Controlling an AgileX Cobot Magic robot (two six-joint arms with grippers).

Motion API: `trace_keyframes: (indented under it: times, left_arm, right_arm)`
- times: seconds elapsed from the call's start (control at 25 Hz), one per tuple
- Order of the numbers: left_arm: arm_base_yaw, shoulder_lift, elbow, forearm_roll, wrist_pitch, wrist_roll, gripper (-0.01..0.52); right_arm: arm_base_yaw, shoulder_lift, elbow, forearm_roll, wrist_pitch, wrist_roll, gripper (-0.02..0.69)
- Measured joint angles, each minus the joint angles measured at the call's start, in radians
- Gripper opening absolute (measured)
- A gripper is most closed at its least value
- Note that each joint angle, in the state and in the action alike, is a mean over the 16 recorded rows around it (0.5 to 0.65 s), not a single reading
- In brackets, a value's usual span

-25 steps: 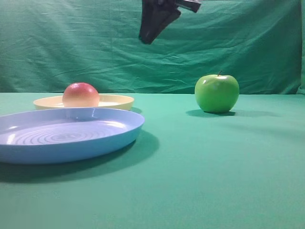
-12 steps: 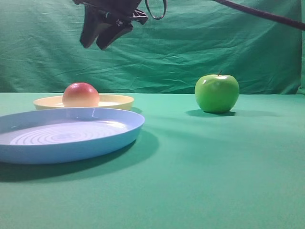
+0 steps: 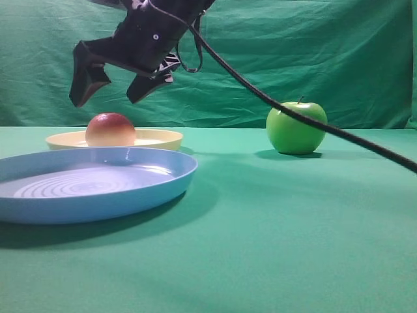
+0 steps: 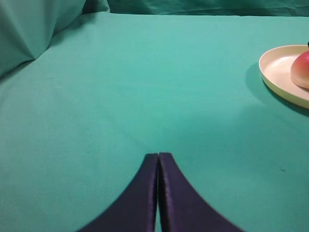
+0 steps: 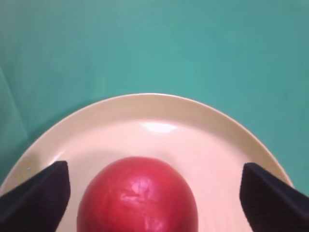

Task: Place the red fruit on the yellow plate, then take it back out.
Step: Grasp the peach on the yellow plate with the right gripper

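The red fruit (image 3: 110,130) (image 5: 137,195) rests on the yellow plate (image 3: 156,138) (image 5: 154,116) at the far left of the table. My right gripper (image 3: 111,88) (image 5: 154,193) hangs open just above the fruit, having reached across from the right. Its two dark fingers (image 5: 41,193) stand wide on either side of the fruit without touching it. The left wrist view shows my left gripper (image 4: 158,155) shut and empty above bare green cloth, with the plate (image 4: 277,72) and fruit (image 4: 301,70) at its right edge.
A large light blue plate (image 3: 156,186) with concentric rings lies in front of the yellow plate. A glossy green apple (image 3: 296,127) stands at the right rear. A black cable (image 3: 313,124) trails from the right arm across the apple. Green cloth covers table and backdrop.
My right gripper has swung left from the top middle and come down over the red fruit, opening its fingers wide. Fruit, plates and apple have not moved.
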Motion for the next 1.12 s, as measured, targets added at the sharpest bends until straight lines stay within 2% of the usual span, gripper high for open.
trace_keyframes:
  times: [0.4,0.56,0.68,0.84,1.12]
  left_arm:
    - [0.000,0.000,0.000,0.000,0.000,0.001,0.000]
    - [0.000,0.000,0.000,0.000,0.000,0.001,0.000]
    - [0.000,0.000,0.000,0.000,0.000,0.001,0.000]
    - [0.000,0.000,0.000,0.000,0.000,0.001,0.000]
    - [0.000,0.000,0.000,0.000,0.000,0.001,0.000]
  right_arm:
    - [-0.005,0.013,-0.003,0.001,0.052,0.003,0.298]
    - [-0.015,-0.016,-0.004,-0.003,0.112,0.006,0.211]
    - [-0.028,-0.058,-0.005,-0.009,0.172,0.020,0.181]
    - [-0.049,-0.141,-0.005,-0.045,0.263,0.066,0.179]
    - [-0.084,-0.332,-0.002,-0.208,0.424,0.243,0.179]
